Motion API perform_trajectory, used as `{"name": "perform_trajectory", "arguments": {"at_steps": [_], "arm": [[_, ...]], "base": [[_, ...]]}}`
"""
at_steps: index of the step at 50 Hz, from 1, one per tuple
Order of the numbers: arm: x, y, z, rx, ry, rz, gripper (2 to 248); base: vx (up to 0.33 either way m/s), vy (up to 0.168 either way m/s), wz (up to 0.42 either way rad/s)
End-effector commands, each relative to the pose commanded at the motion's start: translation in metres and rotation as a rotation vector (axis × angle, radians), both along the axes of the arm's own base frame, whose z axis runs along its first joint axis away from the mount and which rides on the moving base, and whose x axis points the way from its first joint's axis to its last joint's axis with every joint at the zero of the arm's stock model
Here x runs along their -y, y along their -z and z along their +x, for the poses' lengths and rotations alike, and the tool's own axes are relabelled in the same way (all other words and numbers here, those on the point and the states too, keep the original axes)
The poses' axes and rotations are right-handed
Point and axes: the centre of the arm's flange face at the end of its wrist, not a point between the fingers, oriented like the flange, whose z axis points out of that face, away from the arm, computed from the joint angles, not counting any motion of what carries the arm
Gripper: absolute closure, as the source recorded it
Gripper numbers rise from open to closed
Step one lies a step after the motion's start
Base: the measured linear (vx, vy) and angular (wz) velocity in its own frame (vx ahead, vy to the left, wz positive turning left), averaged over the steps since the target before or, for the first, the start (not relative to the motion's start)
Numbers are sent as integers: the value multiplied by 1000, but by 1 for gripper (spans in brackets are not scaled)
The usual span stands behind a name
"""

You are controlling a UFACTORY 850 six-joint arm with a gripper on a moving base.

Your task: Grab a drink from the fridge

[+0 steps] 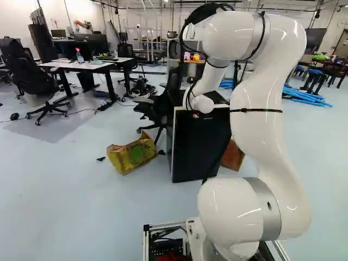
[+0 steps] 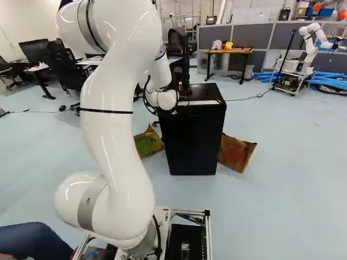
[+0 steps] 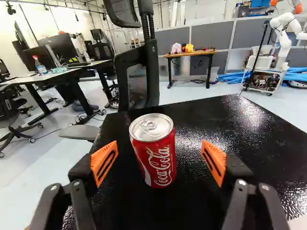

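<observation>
On the black fridge point(image 3: 220, 124), a red drink can point(image 3: 156, 158) is flanked by the open claw point(image 3: 159, 162), which should be centred, then closed gently and evenly.

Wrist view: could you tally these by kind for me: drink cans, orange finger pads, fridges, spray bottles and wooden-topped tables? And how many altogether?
Red drink can: 1
Orange finger pads: 2
Black fridge: 1
Spray bottle: 1
Wooden-topped table: 1
Total: 6
</observation>
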Motion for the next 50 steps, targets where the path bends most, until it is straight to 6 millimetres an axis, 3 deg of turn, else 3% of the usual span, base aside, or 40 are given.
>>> {"name": "perform_trajectory", "arguments": {"at_steps": [1,2,7,8,12,13,17,18,50], "arm": [[0,0,0,0,0,0,7],[0,0,0,0,0,0,42],[0,0,0,0,0,0,42],[0,0,0,0,0,0,80],[0,0,0,0,0,0,80],[0,0,0,0,0,0,118],[0,0,0,0,0,0,118],[0,0,0,0,0,0,150],[0,-30,-2,47,0,-6,150]], "base": [[0,0,0],[0,0,0],[0,0,0],[0,0,0],[0,0,0],[0,0,0],[0,0,0],[0,0,0],[0,0,0]]}}
